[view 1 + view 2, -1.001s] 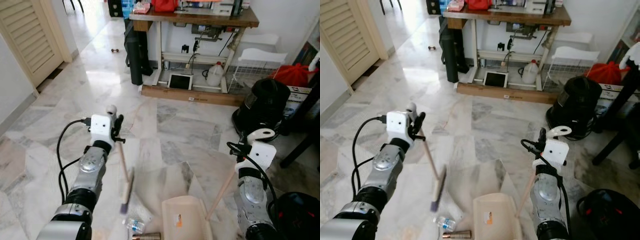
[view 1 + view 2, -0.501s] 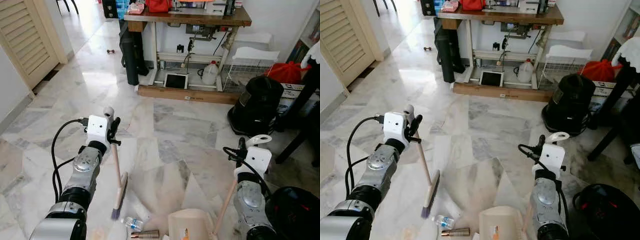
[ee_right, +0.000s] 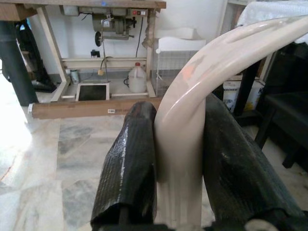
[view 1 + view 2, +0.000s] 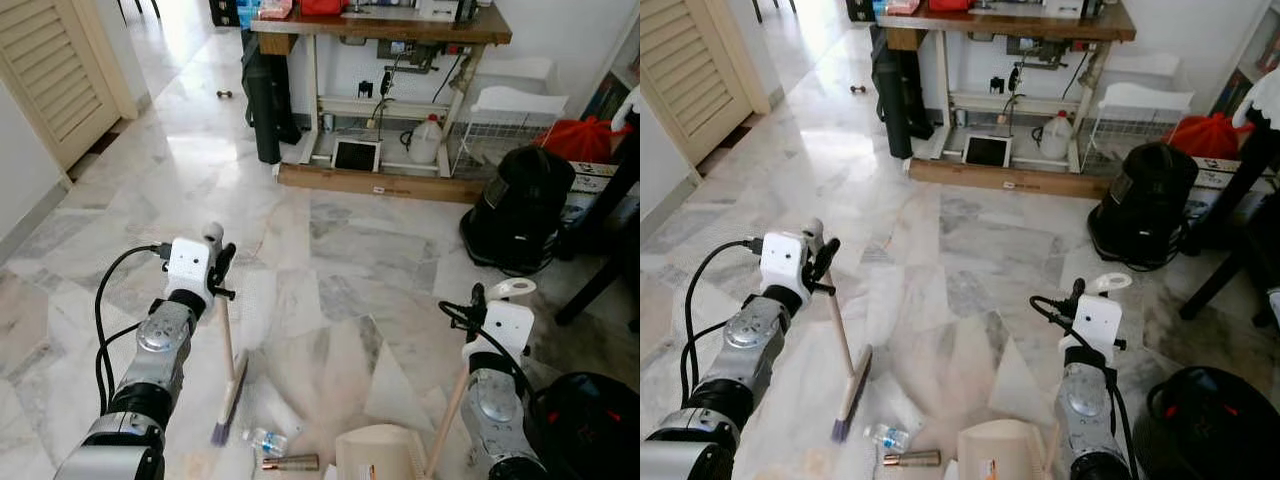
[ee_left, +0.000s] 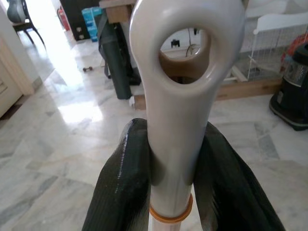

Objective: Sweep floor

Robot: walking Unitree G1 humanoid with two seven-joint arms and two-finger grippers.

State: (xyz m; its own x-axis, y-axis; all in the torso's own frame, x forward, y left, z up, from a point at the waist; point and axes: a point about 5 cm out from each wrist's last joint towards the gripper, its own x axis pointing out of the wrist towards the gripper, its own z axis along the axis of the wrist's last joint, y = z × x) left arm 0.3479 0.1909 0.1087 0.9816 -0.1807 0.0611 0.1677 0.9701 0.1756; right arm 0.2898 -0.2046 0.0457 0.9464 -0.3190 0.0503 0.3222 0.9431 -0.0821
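While your left gripper [image 5: 173,185] clamps its jaws on the wooden-handled, purple-bristled broom [image 4: 229,380] beside the small clear plastic bottle [image 4: 265,440], and your right gripper [image 3: 180,168] clamps the beige plastic dustpan [image 4: 378,460], a brisk stroke could roll the bottle past the pan.

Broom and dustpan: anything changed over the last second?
The broom head has swung to the left of the plastic bottle and tube. The left gripper stays clamped on its handle, the right gripper on the dustpan handle. The litter is still unswept.
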